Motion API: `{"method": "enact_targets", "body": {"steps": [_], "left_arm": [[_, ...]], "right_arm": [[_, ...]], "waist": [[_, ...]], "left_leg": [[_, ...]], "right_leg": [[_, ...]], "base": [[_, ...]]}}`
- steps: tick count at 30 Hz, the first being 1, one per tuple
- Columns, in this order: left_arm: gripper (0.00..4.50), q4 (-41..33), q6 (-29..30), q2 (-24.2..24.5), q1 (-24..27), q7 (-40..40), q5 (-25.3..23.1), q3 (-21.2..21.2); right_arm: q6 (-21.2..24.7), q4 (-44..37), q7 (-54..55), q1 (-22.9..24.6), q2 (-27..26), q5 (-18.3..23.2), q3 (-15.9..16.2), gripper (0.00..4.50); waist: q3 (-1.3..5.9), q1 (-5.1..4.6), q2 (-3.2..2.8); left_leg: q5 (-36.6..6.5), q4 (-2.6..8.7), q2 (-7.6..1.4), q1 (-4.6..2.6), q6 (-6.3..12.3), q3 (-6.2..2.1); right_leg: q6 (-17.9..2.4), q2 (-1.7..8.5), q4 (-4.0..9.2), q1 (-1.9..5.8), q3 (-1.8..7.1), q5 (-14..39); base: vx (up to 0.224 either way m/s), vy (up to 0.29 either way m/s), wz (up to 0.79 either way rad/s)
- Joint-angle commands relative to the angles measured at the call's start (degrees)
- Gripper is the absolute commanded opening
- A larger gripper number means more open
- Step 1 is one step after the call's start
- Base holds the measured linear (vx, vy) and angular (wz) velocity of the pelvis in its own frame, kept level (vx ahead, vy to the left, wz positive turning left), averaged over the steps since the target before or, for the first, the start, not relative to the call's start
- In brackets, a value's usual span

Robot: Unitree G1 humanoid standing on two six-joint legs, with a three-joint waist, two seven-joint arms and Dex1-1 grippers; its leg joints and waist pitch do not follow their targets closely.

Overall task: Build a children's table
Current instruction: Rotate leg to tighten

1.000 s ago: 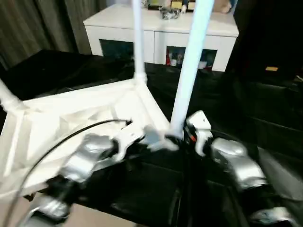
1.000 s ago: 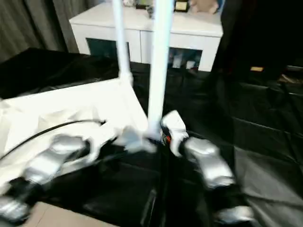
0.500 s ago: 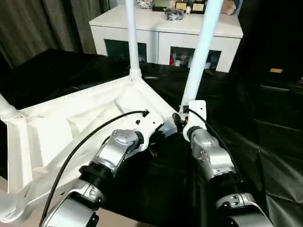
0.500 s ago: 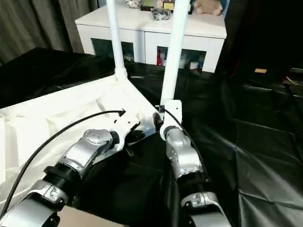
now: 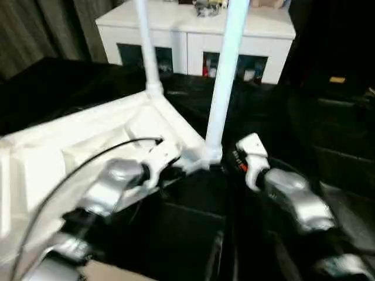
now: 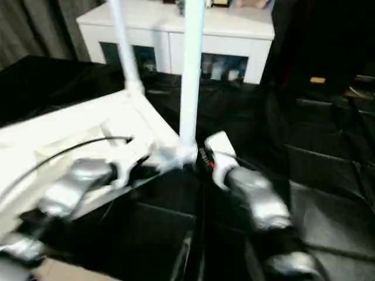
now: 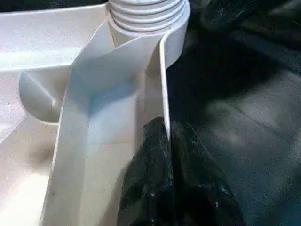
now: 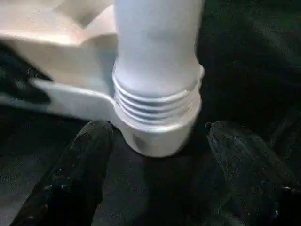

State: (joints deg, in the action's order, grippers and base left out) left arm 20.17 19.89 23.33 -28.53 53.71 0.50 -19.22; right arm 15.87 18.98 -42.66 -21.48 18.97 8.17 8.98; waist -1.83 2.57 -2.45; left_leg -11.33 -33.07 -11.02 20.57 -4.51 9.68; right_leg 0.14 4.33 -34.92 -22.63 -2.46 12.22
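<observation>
Children's table (image 5: 70, 146) is lying upside down on black sheeting (image 5: 328, 134), legs pointing up, in front of the white cabinet (image 5: 193, 35). Left gripper (image 7: 167, 141) is pinching the table's thin rim just beside the near corner leg socket (image 8: 155, 122), fingers closed on it. Near leg (image 5: 220, 88) is standing upright in that socket. Right gripper (image 8: 155, 155) is sitting spread open, one finger (image 8: 84, 155) either side of the socket, not touching.
</observation>
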Motion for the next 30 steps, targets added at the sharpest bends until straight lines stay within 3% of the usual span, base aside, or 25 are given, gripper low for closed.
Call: {"method": "enact_targets", "body": {"steps": [1, 7, 15, 25, 28, 30], "left_arm": [[0.00, -0.6, 1.8, 1.6, 2.9, 5.4, -0.1, -4.3], [0.00, -5.5, 1.9, 4.8, 4.4, 9.8, 0.8, -5.5], [0.00, -7.0, 2.7, 5.2, 5.0, 10.1, 0.4, -5.2], [0.00, -7.4, 3.2, 5.9, 5.2, 10.1, 0.4, -5.4], [0.00, -6.6, 3.2, 5.3, 5.1, 8.8, 0.0, -5.3], [0.00, -5.3, 3.1, 4.3, 4.7, 6.7, -0.7, -4.9]], "right_arm": [[-0.8, -2.9, -4.8, 0.6, 1.3, 1.5, 1.4, 3.57], [-1.5, -3.9, -10.6, 0.9, 3.5, 1.5, 3.5, 3.57], [-2.1, -3.5, -12.4, 0.6, 3.0, 0.9, 5.0, 3.41], [-2.4, -2.8, -13.1, 0.4, 3.1, 1.0, 4.8, 2.77], [-2.8, -2.0, -11.0, 0.6, 2.2, 0.2, 4.5, 2.75], [-2.9, -0.6, -7.5, 0.3, 0.8, -0.7, 3.7, 2.74]], "waist": [[2.74, 0.28, 0.11], [2.41, 0.47, 0.05], [2.72, 0.79, 0.34], [2.68, 0.80, 0.31], [2.77, 0.79, 0.28], [2.52, 0.72, 0.30]], "left_leg": [[-8.5, 3.40, -1.72, 0.03, 3.91, -0.21], [-11.6, 3.73, -1.87, -0.40, 2.67, -0.11], [-7.9, 3.40, -1.57, -0.17, 2.99, -0.13], [-8.4, 3.41, -1.55, -0.19, 2.97, -0.13], [-7.8, 3.33, -1.53, -0.20, 3.02, -0.12], [-9.2, 3.53, -1.55, -0.22, 2.71, -0.11]], "right_leg": [[-15.5, 2.99, 3.41, 3.35, 1.98, -1.6], [-15.2, 3.04, 3.88, 2.93, 2.13, 4.3], [-15.1, 2.95, 3.38, 3.20, 2.11, 0.2], [-14.9, 2.97, 3.51, 3.20, 2.06, 1.8], [-14.9, 2.93, 3.42, 3.19, 2.06, 1.1], [-14.7, 2.92, 3.67, 3.06, 2.01, 3.4]], "base": [[0.000, 0.000, 0.00], [0.000, 0.000, 0.00], [0.000, 0.000, 0.00], [0.000, 0.000, 0.00], [0.000, 0.000, 0.00], [0.000, 0.000, 0.00]]}}
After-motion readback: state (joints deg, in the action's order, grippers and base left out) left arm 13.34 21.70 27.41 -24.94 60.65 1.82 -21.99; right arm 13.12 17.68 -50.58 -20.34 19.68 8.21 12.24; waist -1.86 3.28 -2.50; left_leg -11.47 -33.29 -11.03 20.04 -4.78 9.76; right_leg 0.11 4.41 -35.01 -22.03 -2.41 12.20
